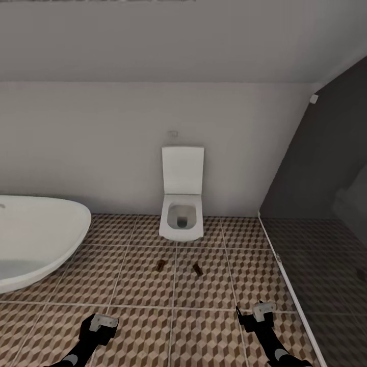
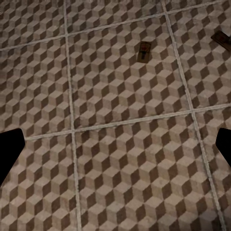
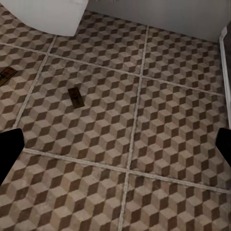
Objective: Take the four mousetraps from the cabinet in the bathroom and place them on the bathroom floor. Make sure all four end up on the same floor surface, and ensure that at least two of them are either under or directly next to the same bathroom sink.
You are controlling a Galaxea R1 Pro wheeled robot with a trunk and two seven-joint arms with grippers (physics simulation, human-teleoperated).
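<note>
Head view: two mousetraps [image 1: 160,265] [image 1: 198,269] are lying on the bathroom floor [image 1: 142,326] at toilet's [image 1: 182,214] six o'clock; light, stiff boards, best pinched by edges. Left gripper [image 1: 100,323] and right gripper [image 1: 258,312] are hanging spread, empty.

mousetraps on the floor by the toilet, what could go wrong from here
Two mousetraps lie on the tiled floor in front of the toilet, with no sink in sight, so they may not count as next to one. They also sit ahead of the robot, where its base could run over them.
</note>
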